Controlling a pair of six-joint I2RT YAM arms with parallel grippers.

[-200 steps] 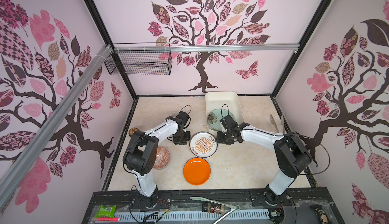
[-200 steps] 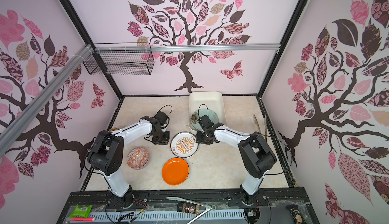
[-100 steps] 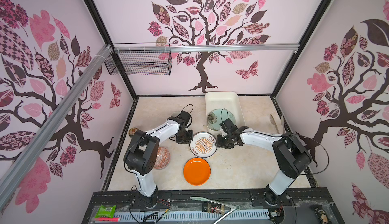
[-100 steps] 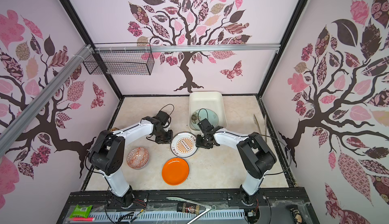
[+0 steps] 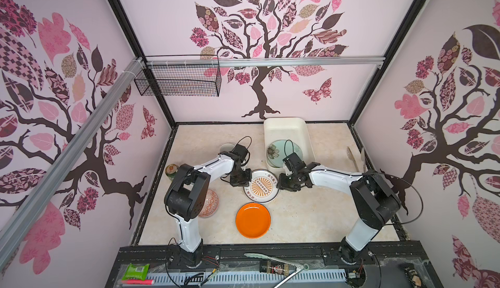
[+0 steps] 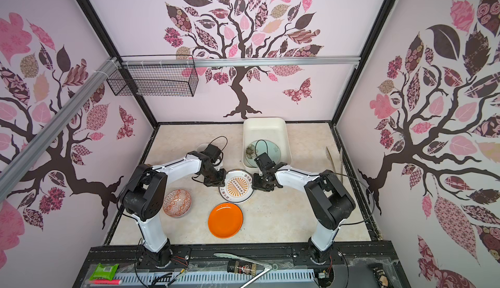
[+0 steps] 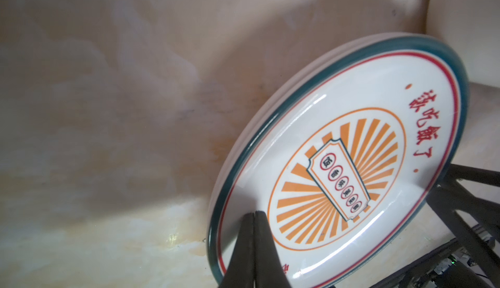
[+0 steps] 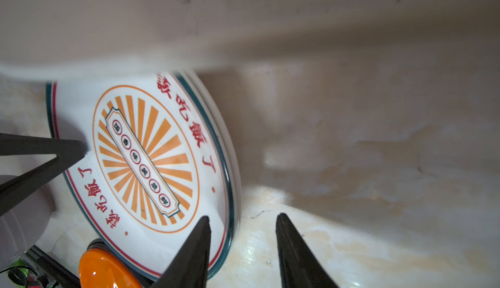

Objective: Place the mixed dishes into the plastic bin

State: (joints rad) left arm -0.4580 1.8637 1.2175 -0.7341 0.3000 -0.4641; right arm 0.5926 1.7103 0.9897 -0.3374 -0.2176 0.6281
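On the table [image 5: 311,213], sunburst plate [image 5: 261,196] face-up (banner [image 6: 237,186] left-to-right); left claw [image 7: 254,213] pressed together, right claw [image 8: 242,216] spread.

Three plates — mint plate [image 5: 276,152], sunburst plate [image 5: 261,186], orange plate [image 5: 253,220] — one bowl [image 6: 177,202], one mug [image 5: 226,147], one bin [image 5: 284,129], one can [image 5: 171,170], two utensils [image 5: 351,155].

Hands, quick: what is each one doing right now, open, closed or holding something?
Left hand: closed, empty, tips at the sunburst plate edge.
Right hand: open, straddling that plate's rim, not gripping.

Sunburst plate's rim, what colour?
Dark teal rim, thin red line inside; best in left wrist view.
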